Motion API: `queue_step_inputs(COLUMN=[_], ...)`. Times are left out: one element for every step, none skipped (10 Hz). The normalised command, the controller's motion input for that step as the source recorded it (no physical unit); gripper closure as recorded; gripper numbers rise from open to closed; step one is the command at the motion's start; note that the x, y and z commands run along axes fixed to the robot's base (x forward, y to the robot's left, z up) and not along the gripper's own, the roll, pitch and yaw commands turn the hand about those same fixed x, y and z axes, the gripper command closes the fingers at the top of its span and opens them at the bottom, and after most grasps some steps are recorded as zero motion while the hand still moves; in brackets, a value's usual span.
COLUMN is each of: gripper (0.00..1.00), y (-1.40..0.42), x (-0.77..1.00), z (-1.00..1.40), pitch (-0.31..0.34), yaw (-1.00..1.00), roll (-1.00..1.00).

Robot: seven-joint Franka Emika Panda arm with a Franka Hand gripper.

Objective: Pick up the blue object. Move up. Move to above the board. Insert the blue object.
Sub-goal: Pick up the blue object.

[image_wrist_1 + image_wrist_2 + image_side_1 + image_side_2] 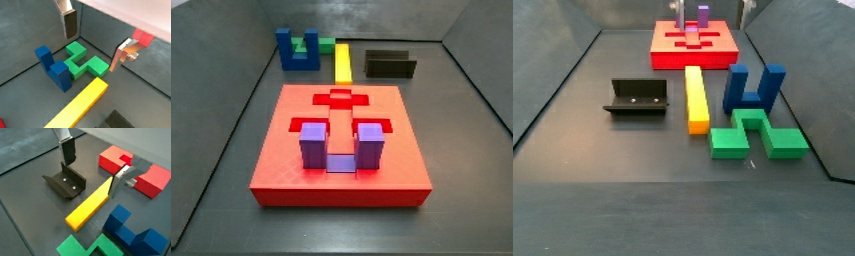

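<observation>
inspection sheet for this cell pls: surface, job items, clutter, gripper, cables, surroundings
Surface: dark floor, no spills seen.
Job's things: blue object upright on the floor beside the green block, not gripped; board flat, purple block seated in it.
Clutter: yellow bar between the fixture and the blue object.
Gripper: gripper open, empty, above the green block in a wrist view.
Cables: nothing seen.
Surroundings: grey walls.

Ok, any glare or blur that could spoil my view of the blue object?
None serious. In a side view the blue object is sharp and evenly lit; in a wrist view it is clear, with a washed-out pale patch behind the open gripper.
</observation>
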Motion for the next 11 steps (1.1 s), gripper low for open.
queue_step_inputs(gripper=[0.0,0.0,0.0,0.0,0.0,0.0,0.0,0.0,0.0,0.0,0.0], y=[-0.22,-0.3,-0.23,-0.14,-0.01,0.0,0.0,0.0,0.0,-0.07,-0.07], x=[-0.15,-0.27,-0.3,-0.2,-0.1,-0.11,-0.14,-0.15,-0.23,-0.29,-0.33], z=[-0.07,-0.09,-0.1,-0.17,-0.23,-0.33,-0.34,-0.33,-0.26,-0.2,-0.24], pitch=[-0.074,-0.119,-0.163,-0.181,-0.156,-0.097,-0.09,-0.091,-0.106,-0.147,-0.121], yaw=[0.0,0.0,0.0,0.0,0.0,0.0,0.01,0.02,0.0,0.0,0.0], roll=[0.01,0.0,0.0,-0.01,0.0,0.04,0.03,0.0,0.0,-0.01,0.0])
